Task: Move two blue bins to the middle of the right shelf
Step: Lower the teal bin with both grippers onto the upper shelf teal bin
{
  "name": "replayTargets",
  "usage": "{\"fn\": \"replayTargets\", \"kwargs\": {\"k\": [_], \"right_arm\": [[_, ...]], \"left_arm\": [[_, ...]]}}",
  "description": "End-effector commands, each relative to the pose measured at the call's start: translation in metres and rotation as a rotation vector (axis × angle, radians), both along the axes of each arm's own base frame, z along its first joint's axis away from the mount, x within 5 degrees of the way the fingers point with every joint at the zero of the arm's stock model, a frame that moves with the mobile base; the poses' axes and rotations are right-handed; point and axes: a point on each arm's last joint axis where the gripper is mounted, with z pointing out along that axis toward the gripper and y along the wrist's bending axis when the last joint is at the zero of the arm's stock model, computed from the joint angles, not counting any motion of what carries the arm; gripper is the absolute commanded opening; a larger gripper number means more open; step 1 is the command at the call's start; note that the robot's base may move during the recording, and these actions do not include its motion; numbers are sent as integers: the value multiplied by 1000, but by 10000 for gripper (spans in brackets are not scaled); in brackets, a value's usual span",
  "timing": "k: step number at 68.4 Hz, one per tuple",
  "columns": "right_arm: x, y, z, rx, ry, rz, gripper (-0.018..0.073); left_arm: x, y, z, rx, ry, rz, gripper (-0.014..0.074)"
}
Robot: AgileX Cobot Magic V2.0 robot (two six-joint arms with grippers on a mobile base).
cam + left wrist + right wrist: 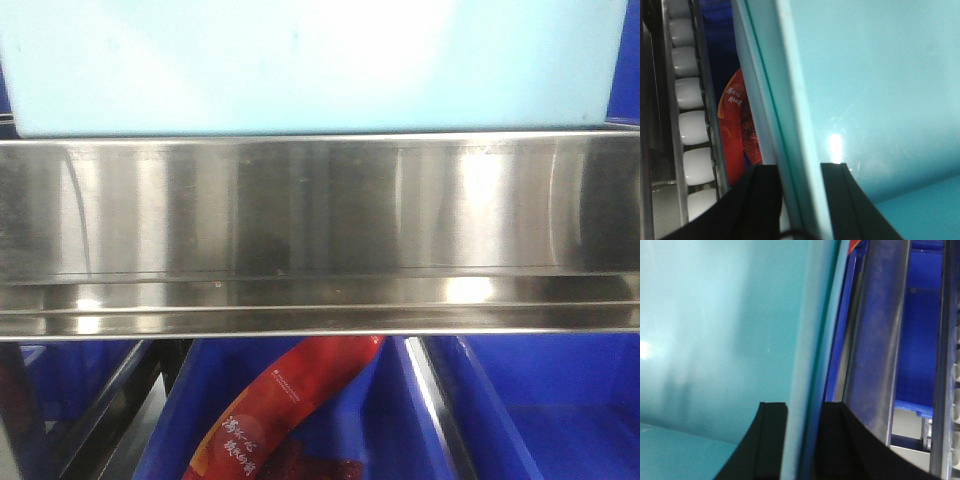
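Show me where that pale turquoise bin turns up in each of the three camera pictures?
Front view: the pale bin fills the top, above the steel shelf rail.
Left wrist view: its wall fills the right side, its rim between the black fingers.
Right wrist view: its wall fills the left side, rim between the fingers.
Shared landmark: the dark blue bins below, seen in every view.

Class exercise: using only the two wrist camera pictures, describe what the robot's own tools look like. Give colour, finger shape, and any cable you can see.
Left tool: two matte black fingers, broad at the base and narrowing toward flat, squared tips. A thin dark cable loops at the picture's bottom edge. Right tool: the same matte black, with stepped, squared fingertips. No markings are visible on either, and the arms themselves are out of view.
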Motion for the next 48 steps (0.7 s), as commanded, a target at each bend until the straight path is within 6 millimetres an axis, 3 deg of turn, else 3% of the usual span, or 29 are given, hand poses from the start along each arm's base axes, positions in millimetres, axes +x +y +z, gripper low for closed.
{"fn": "replayTargets", "kwargs": {"k": [1, 10, 20, 26, 34, 48], "right_arm": [[2, -3, 10, 2, -98, 9, -130], [2, -3, 10, 1, -96, 9, 76], [2, -3, 10, 1, -96, 9, 430], [2, -3, 11, 2, -100, 9, 571], [0, -3, 19, 12, -125, 9, 557], [-16, -10, 53, 64, -264, 0, 467]], "left_arm": [[5, 1, 5, 2, -68, 3, -106], [6, 0, 3, 4, -62, 3, 6], [7, 0, 4, -1, -74, 5, 258], [7, 0, 5, -3, -79, 6, 435], [4, 1, 12, -9, -91, 4, 623], [-16, 11, 44, -33, -191, 5, 580]]}}
